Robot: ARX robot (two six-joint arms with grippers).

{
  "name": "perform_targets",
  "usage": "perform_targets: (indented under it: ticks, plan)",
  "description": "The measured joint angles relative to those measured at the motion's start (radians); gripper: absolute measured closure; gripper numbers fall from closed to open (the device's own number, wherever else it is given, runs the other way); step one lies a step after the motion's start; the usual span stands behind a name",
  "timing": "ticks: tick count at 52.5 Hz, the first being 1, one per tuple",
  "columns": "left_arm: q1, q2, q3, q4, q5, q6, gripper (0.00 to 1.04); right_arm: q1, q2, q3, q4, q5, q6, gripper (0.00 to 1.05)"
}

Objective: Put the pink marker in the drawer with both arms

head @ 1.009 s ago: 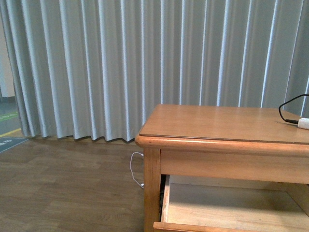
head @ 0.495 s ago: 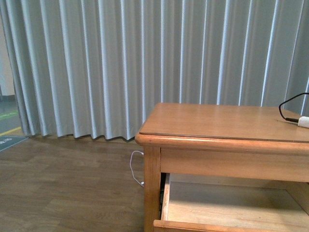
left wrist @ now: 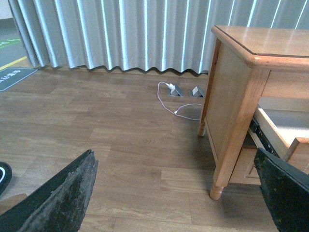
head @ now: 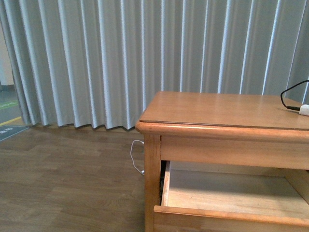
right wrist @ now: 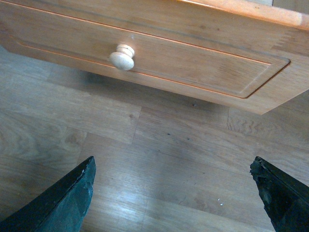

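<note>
The drawer (head: 227, 214) of the honey-coloured cabinet (head: 222, 116) stands pulled out, its pale wood inside showing nothing in the part I can see. The pink marker is out of view in every frame. My left gripper (left wrist: 174, 154) is open over the wooden floor, beside the cabinet's left side, with the drawer (left wrist: 277, 135) sticking out past it. My right gripper (right wrist: 172, 162) is open over the floor below the drawer front (right wrist: 193, 53) and its round knob (right wrist: 121, 57). Nothing lies between either pair of fingers. Neither arm shows in the front view.
A white plug on a black cable (head: 304, 109) lies at the cabinet top's far right edge. A thin white cable (left wrist: 176, 101) runs over the floor to grey floor sockets (left wrist: 176, 90) by the cabinet leg. A grey pleated curtain (head: 96, 63) closes off the back.
In the front view the cabinet has shifted up in the picture, so more of the open drawer and its front rim shows. Nothing on the cabinet has moved.
</note>
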Motion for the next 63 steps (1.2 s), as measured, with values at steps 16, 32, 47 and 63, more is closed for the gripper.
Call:
perform_targets:
  ticks: [16,32,47,63]
  plan:
    - [0.0,0.0,0.0,0.0,0.0,0.0,0.06,0.063,0.496,0.073,0.571,0.139,0.063,0.09]
    - [0.0,0.0,0.0,0.0,0.0,0.0,0.06,0.07,0.821,0.286,0.747,0.201,0.158,0.09]
    - [0.0,0.0,0.0,0.0,0.0,0.0,0.06,0.082,1.003,0.49,0.768,0.226,0.233,0.09]
    - [0.0,0.0,0.0,0.0,0.0,0.0,0.06,0.077,1.126,0.652,0.789,0.24,0.275,0.09]
